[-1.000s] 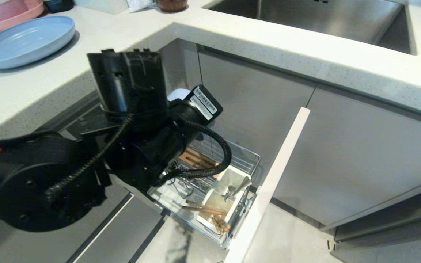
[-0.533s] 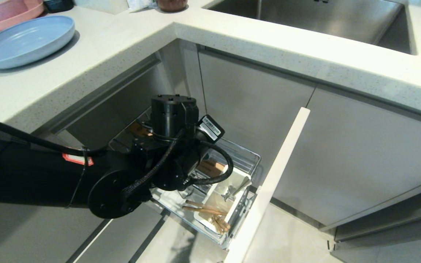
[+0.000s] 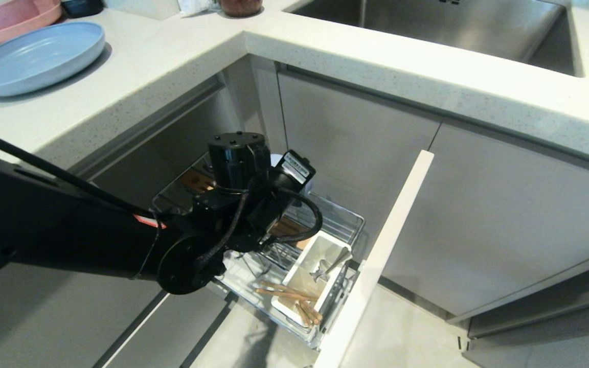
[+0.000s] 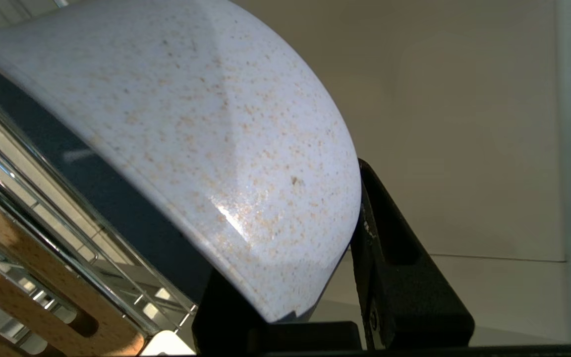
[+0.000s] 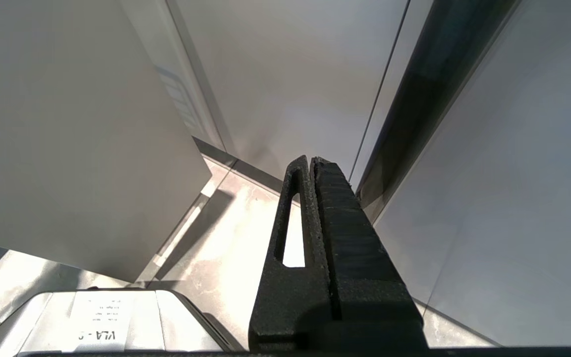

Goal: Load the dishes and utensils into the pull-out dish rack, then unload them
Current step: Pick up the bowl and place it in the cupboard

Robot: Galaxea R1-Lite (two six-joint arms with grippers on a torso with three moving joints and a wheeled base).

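Over the pull-out dish rack's back end, your left gripper pinches the pale blue bowl's rim; your right gripper hangs closed, empty.

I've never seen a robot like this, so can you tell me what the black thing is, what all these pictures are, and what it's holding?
The big black thing is the robot's left arm. One picture looks down from its head; the other two come from small cameras on its wrists.

The left gripper is pinching the rim of a small round pale blue speckled bowl over the pull-out chrome wire dish rack.

In the rack's white plastic caddy lie a small silver metal spoon and thin light-brown wooden chopsticks.

On the white stone counter sit a wide pale blue plate and a pink plate.

The right gripper is shut, holding nothing, down near the floor.
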